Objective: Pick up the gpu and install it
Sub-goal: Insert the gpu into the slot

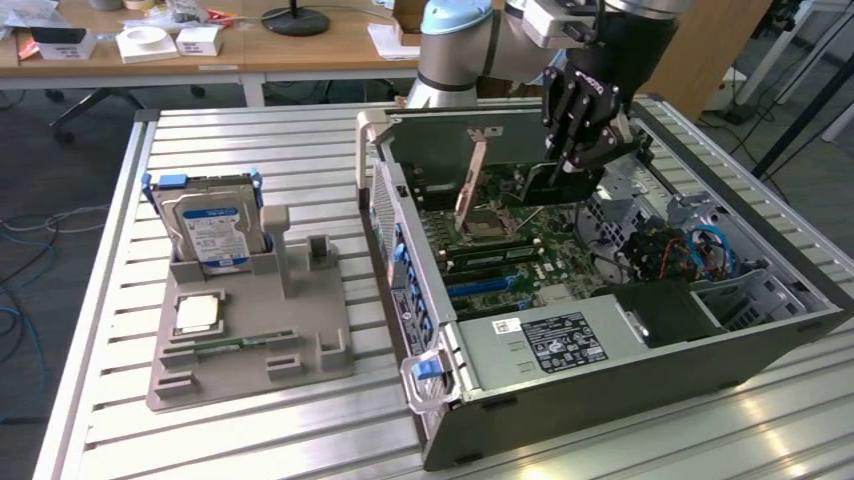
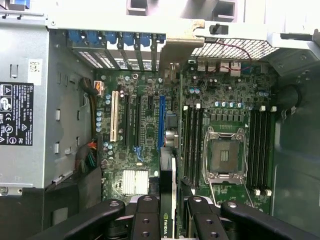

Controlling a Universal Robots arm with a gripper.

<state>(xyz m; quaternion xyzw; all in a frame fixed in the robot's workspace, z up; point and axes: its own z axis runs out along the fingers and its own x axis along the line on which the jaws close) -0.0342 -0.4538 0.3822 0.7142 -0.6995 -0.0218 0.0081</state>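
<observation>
gpu (image 2: 168,175), perhaps half hidden behind gripper (image 2: 171,202)

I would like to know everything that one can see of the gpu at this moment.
The gpu is a thin, flat, dark circuit card bearing an NVIDIA mark, seen edge-on in the wrist view. The end effector grips it between its fingers, holding it on edge inside the open computer case, above the motherboard, near the blue slot. Whether it touches the board cannot be told.
</observation>
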